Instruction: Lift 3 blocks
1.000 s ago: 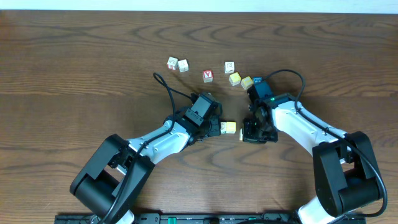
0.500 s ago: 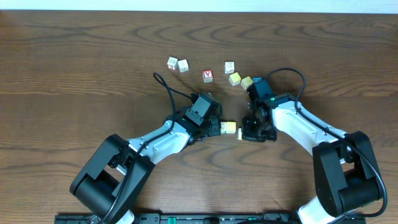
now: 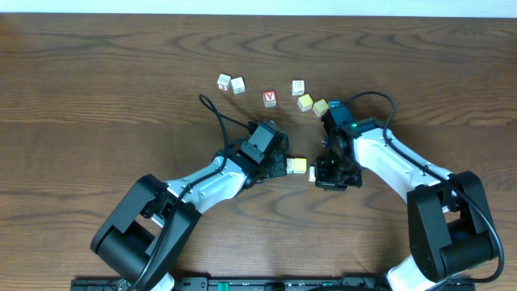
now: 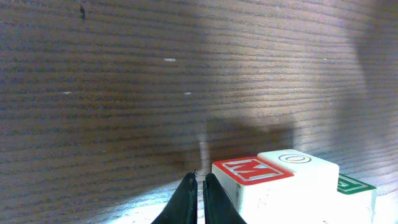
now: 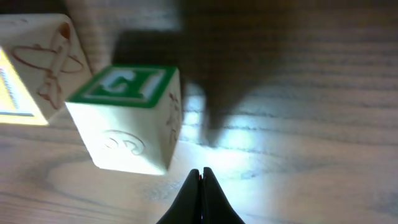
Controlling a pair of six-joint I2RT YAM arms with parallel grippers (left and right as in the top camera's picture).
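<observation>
Jaws on both arms are pressed tight together with nothing between them. Left gripper [image 4: 199, 191] points its tips at the table [image 3: 97, 81] just beside a row of blocks; right gripper [image 5: 200, 185] does the same from the opposite side. Between them three of the blocks sit in a row on the wood: the white block [image 5: 124, 118] with a green face nearer the right arm, the cream block [image 5: 34, 62] with orange drawings in the middle, and a red-faced block nearer the left. Yellow block [image 3: 304, 102] lies well apart in the far cluster, next to another yellowish cube [image 3: 321, 107] and a blue-faced cube [image 3: 334, 105]. A red-faced cube [image 3: 270, 99] sits left of that cluster. Every block rests on the table.
</observation>
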